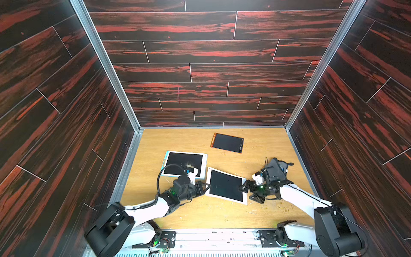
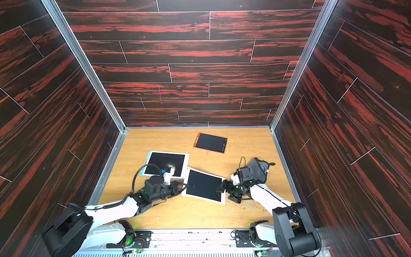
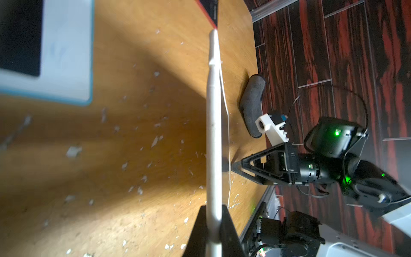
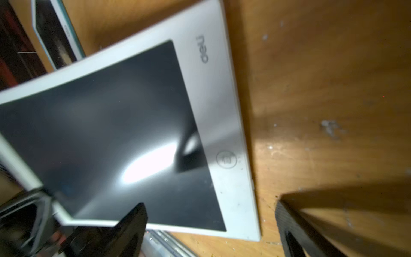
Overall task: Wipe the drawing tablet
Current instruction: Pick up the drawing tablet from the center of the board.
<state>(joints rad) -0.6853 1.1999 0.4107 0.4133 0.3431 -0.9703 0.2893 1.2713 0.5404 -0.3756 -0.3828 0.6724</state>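
The left gripper point(image 1: 205, 187) clamps one end of the white-framed drawing tablet point(image 1: 225, 185), held tilted up from the counter point(image 1: 222, 215) between both grippers; the right gripper point(image 1: 248, 191) gapes wide at the other end. Long axis runs gripper to gripper, button end toward the right one. Wiping looks unstarted: the grey cloth point(image 1: 278, 165) lies unheld beyond the right gripper.

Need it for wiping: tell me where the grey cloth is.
In both top views the grey cloth lies on the table's right side, near the right wall, just behind the right arm's wrist.
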